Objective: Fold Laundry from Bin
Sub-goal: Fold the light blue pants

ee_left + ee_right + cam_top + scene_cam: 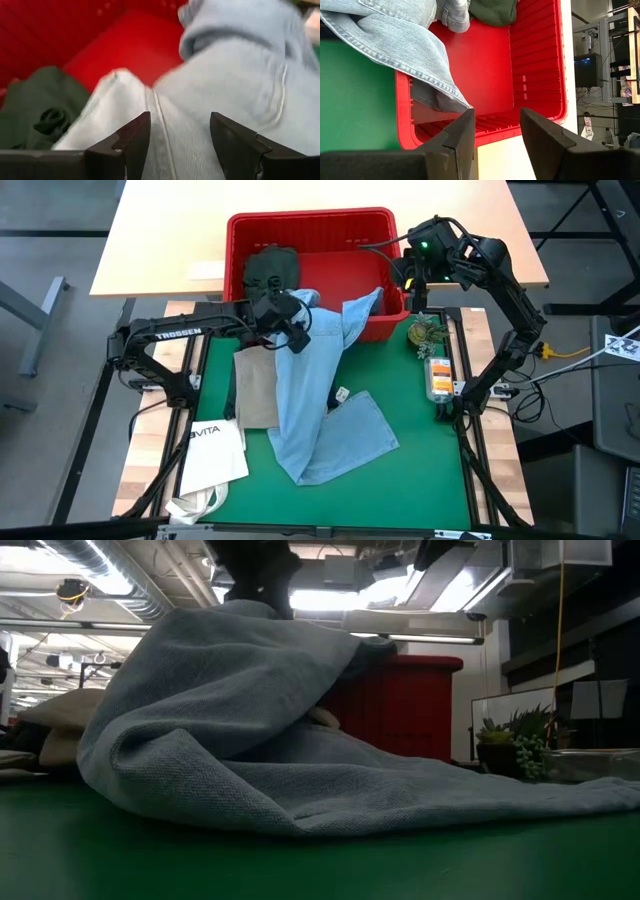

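The red bin (310, 218) stands at the table's far side, and a dark green piece (268, 270) lies in its left half. Light blue jeans (320, 400) stretch from the bin's near rim down onto the green mat. My left gripper (290, 325) is at their upper part, by the bin's near rim, open over the cloth. Khaki trousers (255, 390) lie flat on the mat, partly under the jeans. Above the bin's right wall my right gripper (412, 280) is open, with nothing between its fingers (460, 135). My left gripper has a bunched fold of the jeans along a seam (165, 135) between its two open fingers. The fingers slant down from the table's left. The cloth rises to a peak (250, 610) at the fingers. The rest lies slack on the mat, and one part (440, 95) hangs over the bin's near rim.
A white tote bag (212, 452) lies at the mat's near left corner. A small potted plant (425, 335) and an orange-topped box (438, 375) stand along the mat's right edge. Bare green mat shows at the near right.
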You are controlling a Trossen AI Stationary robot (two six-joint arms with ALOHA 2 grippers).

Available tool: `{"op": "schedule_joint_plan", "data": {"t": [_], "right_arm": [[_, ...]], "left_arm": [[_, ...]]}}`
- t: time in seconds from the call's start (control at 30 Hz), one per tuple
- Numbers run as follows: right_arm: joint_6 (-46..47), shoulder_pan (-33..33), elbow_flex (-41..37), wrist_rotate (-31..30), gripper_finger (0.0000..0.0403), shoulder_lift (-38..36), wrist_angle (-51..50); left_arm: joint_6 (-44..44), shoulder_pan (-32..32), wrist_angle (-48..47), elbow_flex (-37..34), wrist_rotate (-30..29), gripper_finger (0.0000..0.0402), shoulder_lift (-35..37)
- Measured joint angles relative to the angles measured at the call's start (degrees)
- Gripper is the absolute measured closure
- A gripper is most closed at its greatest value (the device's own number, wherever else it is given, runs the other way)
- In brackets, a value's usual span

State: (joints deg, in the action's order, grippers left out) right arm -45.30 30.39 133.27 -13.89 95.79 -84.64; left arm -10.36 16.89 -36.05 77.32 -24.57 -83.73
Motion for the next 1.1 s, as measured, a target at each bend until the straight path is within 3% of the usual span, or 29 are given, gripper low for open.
{"op": "schedule_joint_plan", "data": {"t": [0.33,0.7,1.1], "right_arm": [[0.00,0.00,0.00,0.02,0.0246,0.00,0.04],[0.02,0.00,0.00,0.02,0.0246,0.00,0.04],[0.02,0.00,0.00,0.02,0.0246,0.00,-0.29]], "left_arm": [[0.01,0.24,-5.06,0.07,0.06,0.0225,-0.67],[0.40,0.26,-4.70,0.04,-0.80,0.0389,-0.67],[2.03,0.52,3.37,2.53,0.18,0.0394,0.60]]}}
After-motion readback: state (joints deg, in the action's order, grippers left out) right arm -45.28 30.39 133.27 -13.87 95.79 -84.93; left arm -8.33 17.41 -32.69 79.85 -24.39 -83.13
